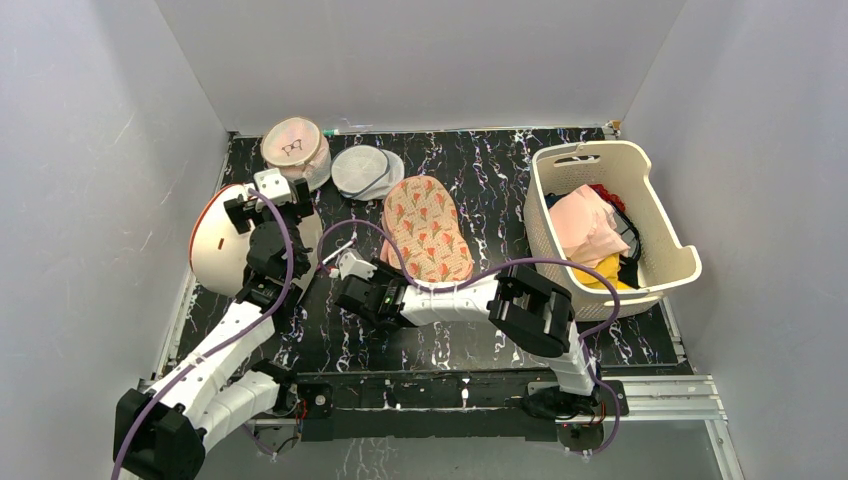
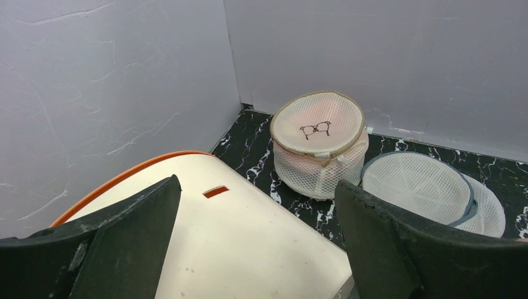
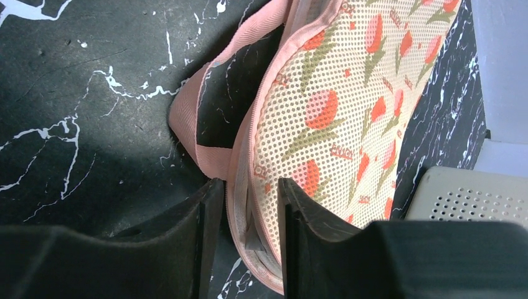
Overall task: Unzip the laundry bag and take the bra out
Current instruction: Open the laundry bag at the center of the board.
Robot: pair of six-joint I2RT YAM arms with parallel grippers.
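Top view: L arm reached up along far-left side, left gripper over white dome w/ orange rim. R arm folded across to the left, right gripper at near-left end of laundry bag, which lay flat mid surface.
L wrist: jaws wide apart above dome.
R wrist: jaws closing around bag's pink zip rim.

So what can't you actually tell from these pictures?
Bra: seen in no view; the flowered bag's fabric hides its inside.
Zip tab: right wrist view, the right claw straddles the bag's edge, grip unclear; from above the arm covers it.
Basket: top view, upper clothes bury whatever lies underneath.
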